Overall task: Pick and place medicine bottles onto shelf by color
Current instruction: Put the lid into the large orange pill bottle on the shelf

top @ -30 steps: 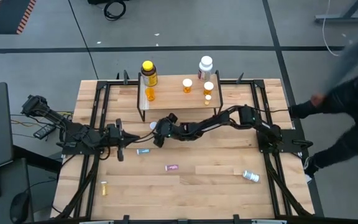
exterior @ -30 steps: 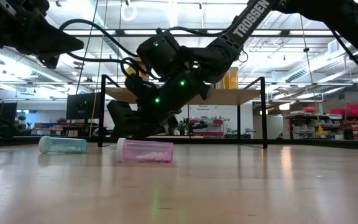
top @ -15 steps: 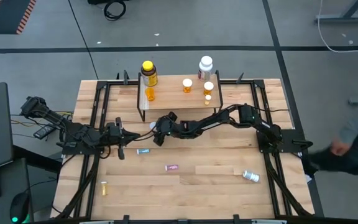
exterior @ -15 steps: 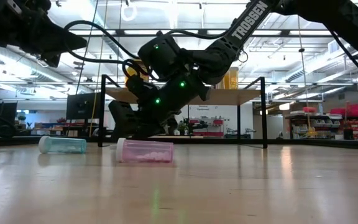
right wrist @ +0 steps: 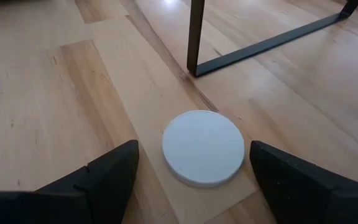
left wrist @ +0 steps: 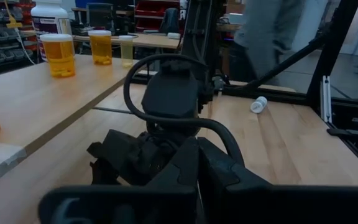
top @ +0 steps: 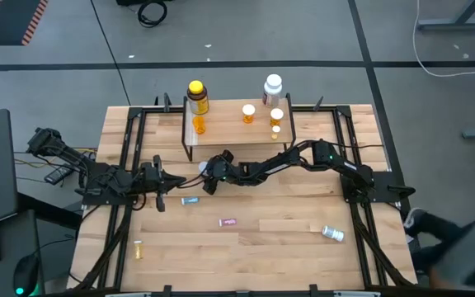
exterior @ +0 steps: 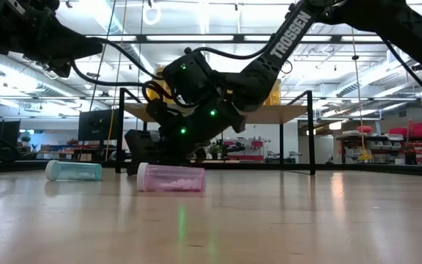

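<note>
Right wrist view: white round cap [right wrist: 203, 147] sits between open right hand [right wrist: 191, 171] fingers.

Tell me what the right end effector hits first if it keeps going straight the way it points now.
The right end effector is open and points down at a white round cap standing on the tabletop, between its fingers. It would probably straddle the cap and meet that first, near the shelf leg; depth is unclear.

Bright ceiling strip lights; glare on the tabletop [exterior: 269, 220]; blurred person [left wrist: 272, 37] behind.
</note>
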Motion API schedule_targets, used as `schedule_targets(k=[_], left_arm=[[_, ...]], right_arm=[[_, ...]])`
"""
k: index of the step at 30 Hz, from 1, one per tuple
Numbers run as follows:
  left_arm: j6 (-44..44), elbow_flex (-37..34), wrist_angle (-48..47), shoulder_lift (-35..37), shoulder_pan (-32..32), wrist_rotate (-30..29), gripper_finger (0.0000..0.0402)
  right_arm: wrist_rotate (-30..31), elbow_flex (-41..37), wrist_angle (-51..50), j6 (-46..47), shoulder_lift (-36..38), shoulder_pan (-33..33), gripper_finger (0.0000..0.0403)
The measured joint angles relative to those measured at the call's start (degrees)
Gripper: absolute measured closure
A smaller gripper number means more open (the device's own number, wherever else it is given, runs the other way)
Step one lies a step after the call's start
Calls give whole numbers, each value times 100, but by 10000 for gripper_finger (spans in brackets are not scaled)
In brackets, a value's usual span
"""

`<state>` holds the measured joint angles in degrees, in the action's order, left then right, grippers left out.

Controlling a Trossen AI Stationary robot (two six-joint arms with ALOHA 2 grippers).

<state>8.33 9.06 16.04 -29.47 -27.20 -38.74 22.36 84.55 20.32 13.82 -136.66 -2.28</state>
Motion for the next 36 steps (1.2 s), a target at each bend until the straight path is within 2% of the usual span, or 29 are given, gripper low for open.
schedule_targets(k=[8,16,21,36], left_arm=[[-14,0,-3,0,0,0,381],[-6,0,-3,0,0,2,395],[-1,0,-3,0,0,4,388],[-1,0,-3,0,0,4,394]], right_arm=[[4,-7,17,14,0,-11,91],[-29,-9,70,14,-7,-9,140],[-25,-11,78,14,-7,-9,161],[14,-20,-100,-6,81,-4,165]])
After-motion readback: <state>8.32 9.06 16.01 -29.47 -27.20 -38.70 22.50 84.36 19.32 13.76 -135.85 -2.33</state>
